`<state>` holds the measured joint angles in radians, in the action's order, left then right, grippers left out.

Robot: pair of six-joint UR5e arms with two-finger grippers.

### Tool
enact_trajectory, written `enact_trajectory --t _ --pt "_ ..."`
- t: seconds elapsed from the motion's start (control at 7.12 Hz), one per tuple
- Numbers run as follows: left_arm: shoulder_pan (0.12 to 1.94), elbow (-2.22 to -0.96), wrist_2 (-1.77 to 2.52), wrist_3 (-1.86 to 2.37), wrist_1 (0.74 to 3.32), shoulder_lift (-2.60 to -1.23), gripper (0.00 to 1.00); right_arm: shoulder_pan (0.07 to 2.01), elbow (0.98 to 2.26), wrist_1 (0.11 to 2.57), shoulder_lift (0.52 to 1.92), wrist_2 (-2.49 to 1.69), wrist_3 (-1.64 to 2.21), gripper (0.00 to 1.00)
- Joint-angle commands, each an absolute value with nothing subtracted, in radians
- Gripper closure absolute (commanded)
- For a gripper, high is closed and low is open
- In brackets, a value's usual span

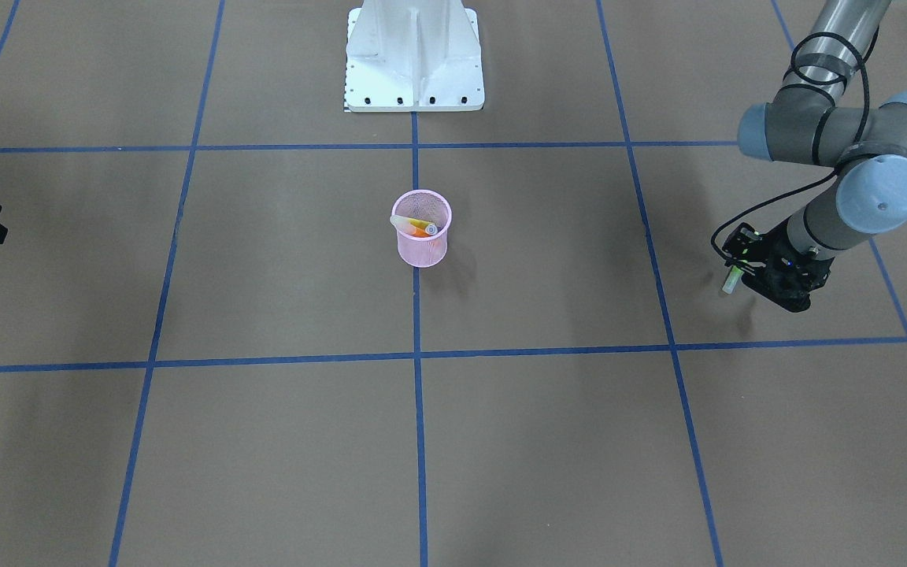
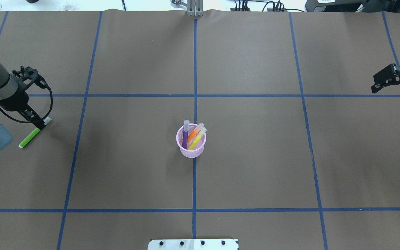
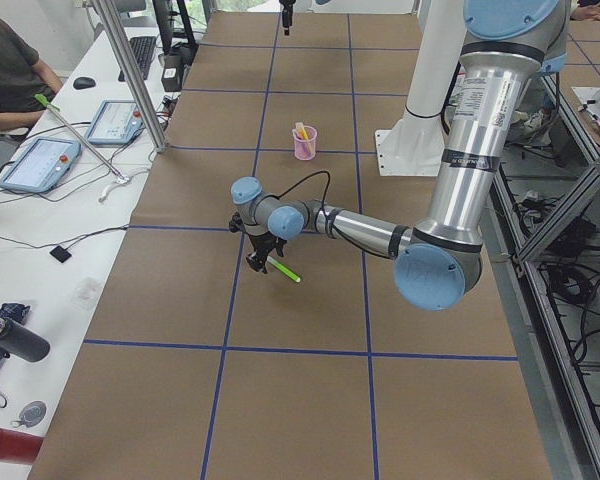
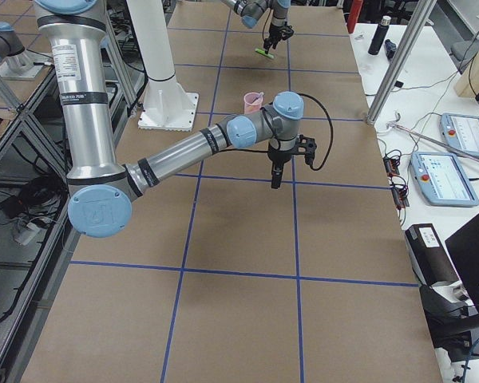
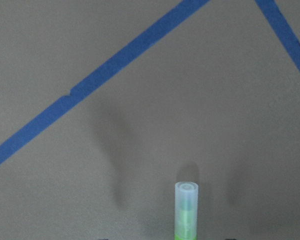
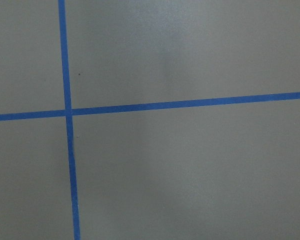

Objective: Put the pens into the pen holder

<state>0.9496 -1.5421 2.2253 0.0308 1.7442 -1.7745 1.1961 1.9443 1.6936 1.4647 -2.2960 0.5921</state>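
The pink mesh pen holder (image 2: 191, 151) stands upright at the table's centre, also seen in the front-facing view (image 1: 420, 248). Three pens lean inside it: purple (image 2: 185, 137), orange (image 2: 193, 133) and yellow (image 2: 197, 139). Far out on the left side, my left gripper (image 2: 39, 122) is open over a green pen (image 2: 29, 138), closing on it near the capped end. The pale cap (image 5: 186, 200) pokes past the fingers and rests on the table. My right gripper (image 2: 391, 88) hangs open and empty near the right edge, pointing down.
The white robot base (image 1: 414, 71) sits at the table's near-robot edge. Blue tape lines (image 2: 194, 95) divide the brown surface into squares. Beyond the far edge a side desk carries tablets (image 3: 42, 163), with a seated person (image 3: 5, 75) beside it.
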Motion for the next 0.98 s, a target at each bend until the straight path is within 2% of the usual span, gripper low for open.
enact_trajectory --t 0.0,0.56,0.7,0.84 --pt "0.939 -1.543 2.221 0.034 1.746 -1.779 0.29 1.197 1.944 1.694 1.465 -2.295 0.591 0.0" --pt "0.911 -1.548 2.185 0.034 1.747 -1.775 0.35 1.197 1.947 1.692 1.462 -2.295 0.591 0.0" --pt "0.911 -1.548 2.183 0.034 1.747 -1.775 0.48 1.197 1.947 1.693 1.46 -2.295 0.591 0.0" --pt "0.91 -1.548 2.183 0.032 1.747 -1.773 0.53 1.197 1.948 1.694 1.46 -2.296 0.591 0.0"
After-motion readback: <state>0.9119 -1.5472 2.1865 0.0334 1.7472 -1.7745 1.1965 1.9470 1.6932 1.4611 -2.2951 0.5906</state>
